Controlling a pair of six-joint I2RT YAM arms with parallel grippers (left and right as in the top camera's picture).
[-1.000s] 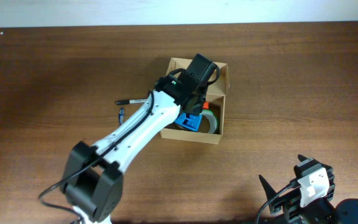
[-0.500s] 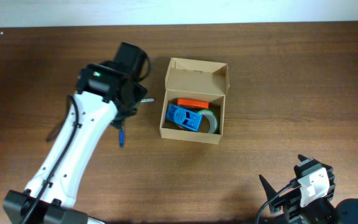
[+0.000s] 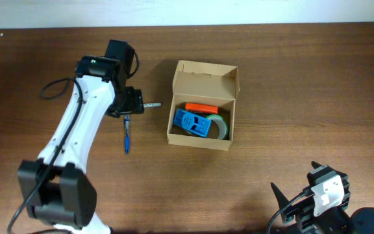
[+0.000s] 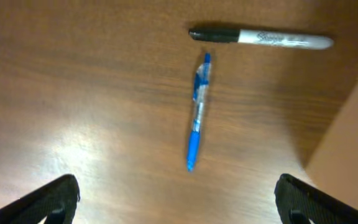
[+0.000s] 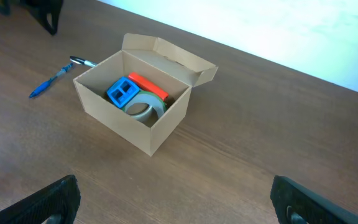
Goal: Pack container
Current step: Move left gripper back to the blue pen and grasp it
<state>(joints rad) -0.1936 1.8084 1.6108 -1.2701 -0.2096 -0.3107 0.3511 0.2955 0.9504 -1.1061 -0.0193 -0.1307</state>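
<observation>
I'm seeing the counter [image 3: 304, 84] as smooth brown wood grain with a soft sheen. I'm reading the container [image 3: 199, 141] as matt tan cardboard and the blue pen [image 4: 196, 124] as glossy plastic.

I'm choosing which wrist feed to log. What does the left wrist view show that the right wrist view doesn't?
Only left wrist: the marker at full length, with its lettering, and the left gripper, open. Only right wrist: the inside of the container, holding a blue block, an orange piece and a tape roll. Both: the blue pen.
</observation>
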